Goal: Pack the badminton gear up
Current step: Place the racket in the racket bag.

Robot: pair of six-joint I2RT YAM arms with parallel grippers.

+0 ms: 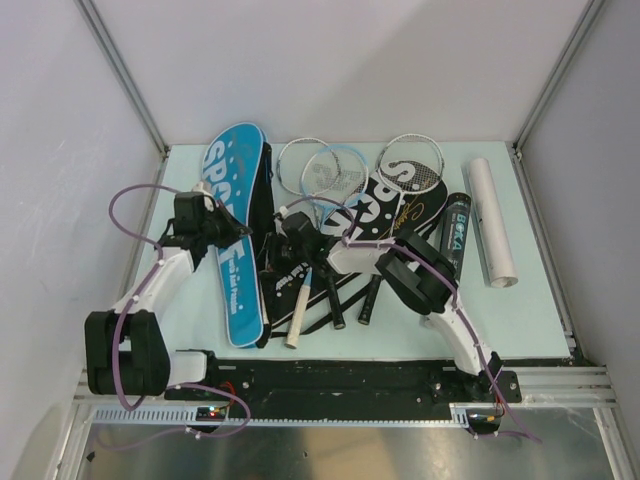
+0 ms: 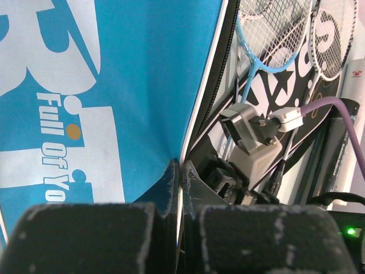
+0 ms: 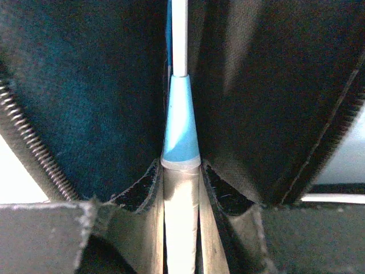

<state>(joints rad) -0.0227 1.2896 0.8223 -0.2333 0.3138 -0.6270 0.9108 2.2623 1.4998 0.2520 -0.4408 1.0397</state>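
The blue "SPORT" racket bag (image 1: 238, 262) lies left of centre. My left gripper (image 1: 238, 230) (image 2: 181, 173) is shut on the bag's white-piped edge (image 2: 197, 108), holding the flap up. My right gripper (image 1: 298, 250) (image 3: 181, 171) is shut on the white handle (image 3: 181, 228) of a racket. That racket's blue cone (image 3: 181, 131) and thin shaft run into the bag's dark inside (image 3: 85, 85). The handle's butt (image 1: 296, 328) sticks out toward me. A black "SPORT" bag (image 1: 400, 205) lies to the right under other racket heads (image 1: 312, 165).
A black shuttle tube (image 1: 456, 232) and a white tube (image 1: 492, 222) lie at the right. Two black-handled rackets (image 1: 368, 300) point at the near edge between the arms. The bag's zipper teeth (image 3: 28, 137) run close by my right fingers. Walls enclose the table on three sides.
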